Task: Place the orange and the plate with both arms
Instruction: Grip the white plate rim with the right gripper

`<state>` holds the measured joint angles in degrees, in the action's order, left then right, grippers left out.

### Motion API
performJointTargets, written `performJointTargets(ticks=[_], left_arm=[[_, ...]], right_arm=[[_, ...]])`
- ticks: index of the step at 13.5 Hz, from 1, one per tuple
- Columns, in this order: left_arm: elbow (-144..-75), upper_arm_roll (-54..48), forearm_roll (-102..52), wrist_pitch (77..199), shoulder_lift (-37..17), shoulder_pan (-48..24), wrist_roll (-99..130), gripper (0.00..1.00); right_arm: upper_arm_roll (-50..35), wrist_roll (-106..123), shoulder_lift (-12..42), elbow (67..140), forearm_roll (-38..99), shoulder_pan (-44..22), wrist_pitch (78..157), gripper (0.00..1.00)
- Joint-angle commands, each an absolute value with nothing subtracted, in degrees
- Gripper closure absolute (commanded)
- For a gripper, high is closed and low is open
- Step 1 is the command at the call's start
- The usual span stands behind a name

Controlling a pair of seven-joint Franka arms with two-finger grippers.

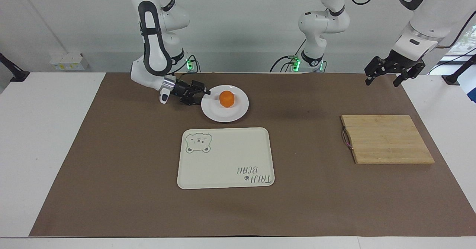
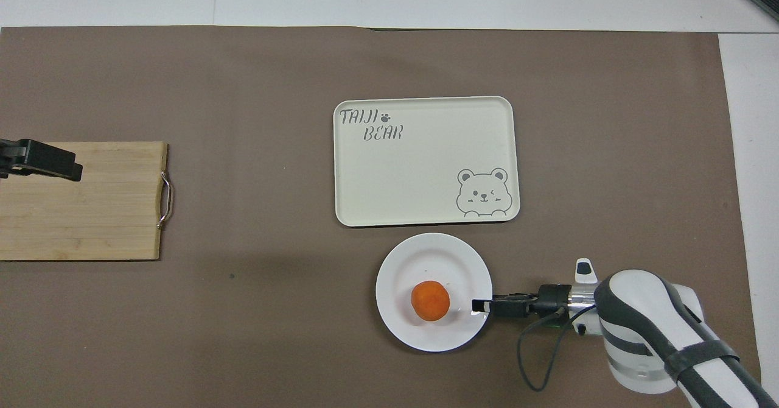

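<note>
— Looking at the facing view, where do the plate (image 1: 224, 104) and the orange (image 1: 226, 98) sit?
— Plate is in the upper middle of the frame, on the brown mat (image 1: 111, 167). The orange rests on it, a bit off its centre. In the overhead view the same pair shows in the lower middle, the orange (image 2: 431, 300) on the plate (image 2: 426, 256), which lies just below the cream tray (image 2: 426, 170) with the bear drawing.
— And the right gripper (image 1: 202, 93)?
— It lies low and slanting down at the plate's rim, coming in from the upper left of the facing frame. In the overhead view its tip (image 2: 481, 305) overlaps the rim at the plate's right edge. Its fingers are spread, one above the rim, and they have not closed on it. Whether they touch the rim I cannot tell. They are apart from the orange.
— The left gripper (image 1: 385, 77)?
— Raised at the upper right of the facing frame, over the mat's edge, above the wooden cutting board (image 1: 386, 139) in the picture. Its fingers are spread and hold nothing. In the overhead view only its black tip (image 2: 45, 159) shows at the left edge, over the board's (image 2: 85, 219) upper part.
— Anything on the tray or board?
— Only the tray's print, a bear and lettering.
</note>
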<state>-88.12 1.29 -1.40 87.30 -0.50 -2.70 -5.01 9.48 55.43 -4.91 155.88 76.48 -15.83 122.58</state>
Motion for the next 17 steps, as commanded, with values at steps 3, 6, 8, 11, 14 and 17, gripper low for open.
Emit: performJointTargets(ticks=[3,6,8,11,14,17], left_arm=[[-88.4,1.2,-1.4,86.2,0.1,-2.1,-4.6,0.0],[-88.4,1.2,-1.4,86.2,0.1,-2.1,-4.6,0.0],[-88.4,1.2,-1.4,86.2,0.1,-2.1,-4.6,0.0],[-88.4,1.2,-1.4,86.2,0.1,-2.1,-4.6,0.0],[-88.4,1.2,-1.4,86.2,0.1,-2.1,-4.6,0.0],[-88.4,1.2,-1.4,86.2,0.1,-2.1,-4.6,0.0]], right_arm=[[9.6,56.9,-6.5,157.3,78.2,-15.6,123.4,0.02],[9.6,56.6,-6.4,157.2,78.2,-15.7,123.4,0.53],[9.6,56.1,-6.3,157.2,78.2,-15.7,123.4,0.76],[9.6,56.0,-6.1,157.0,78.2,-15.7,123.5,0.93],[9.6,56.3,-6.0,156.9,78.2,-15.7,123.7,1.0],[9.6,56.1,-5.6,156.4,78.3,-15.6,123.3,1.0]])
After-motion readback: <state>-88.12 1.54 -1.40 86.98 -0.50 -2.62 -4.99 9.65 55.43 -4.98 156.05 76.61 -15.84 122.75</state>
